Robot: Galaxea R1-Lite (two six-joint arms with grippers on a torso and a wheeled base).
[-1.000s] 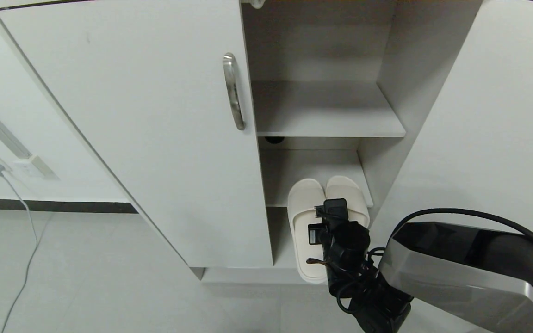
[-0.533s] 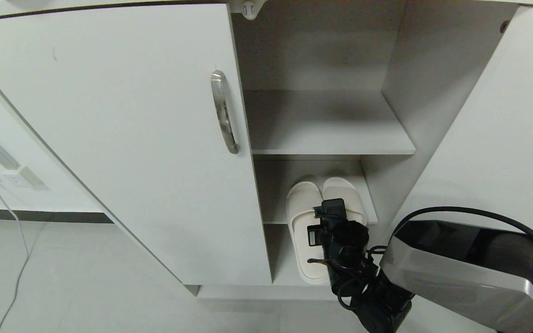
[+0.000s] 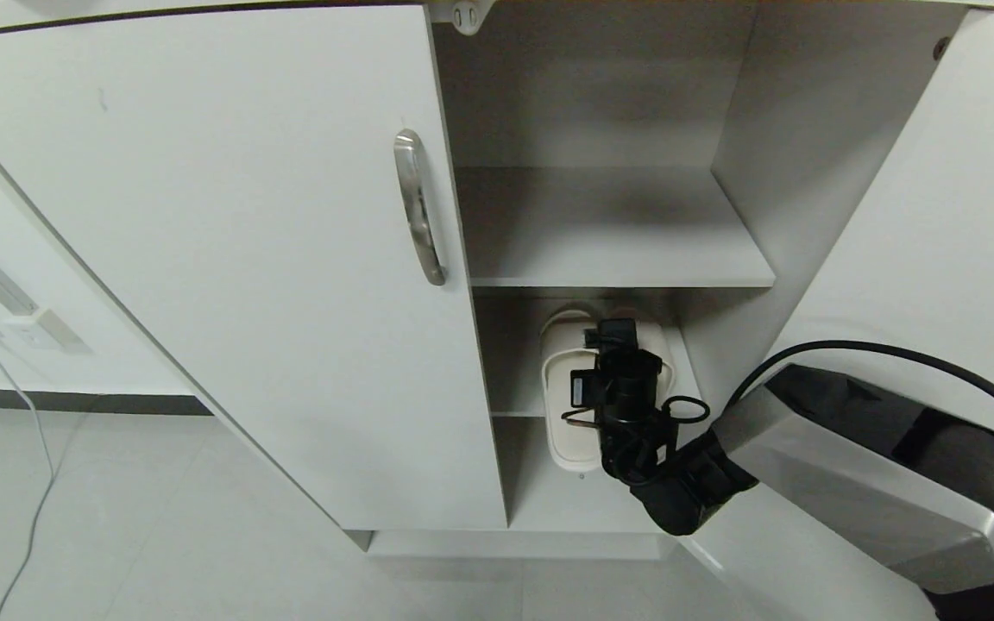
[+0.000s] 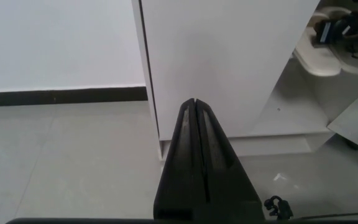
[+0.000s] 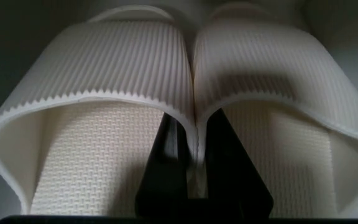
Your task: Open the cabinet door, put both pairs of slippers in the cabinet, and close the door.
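Clamping slippers (image 3: 563, 429) by inner straps in right gripper (image 5: 197, 177); slide deeper onto shelf (image 3: 512, 366), level, clear of left door (image 3: 204, 259).

Cream foam slippers (image 5: 117, 68): soft rubbery look, ribbed straps, pebbled footbeds, matt | white cabinet door (image 3: 204, 216): smooth matt laminate | curved silver handle (image 3: 418, 207): brushed metal, satin sheen | pale grey floor tiles (image 3: 160, 535): smooth, faintly glossy | right end effector (image 5: 194, 134): matt black plastic
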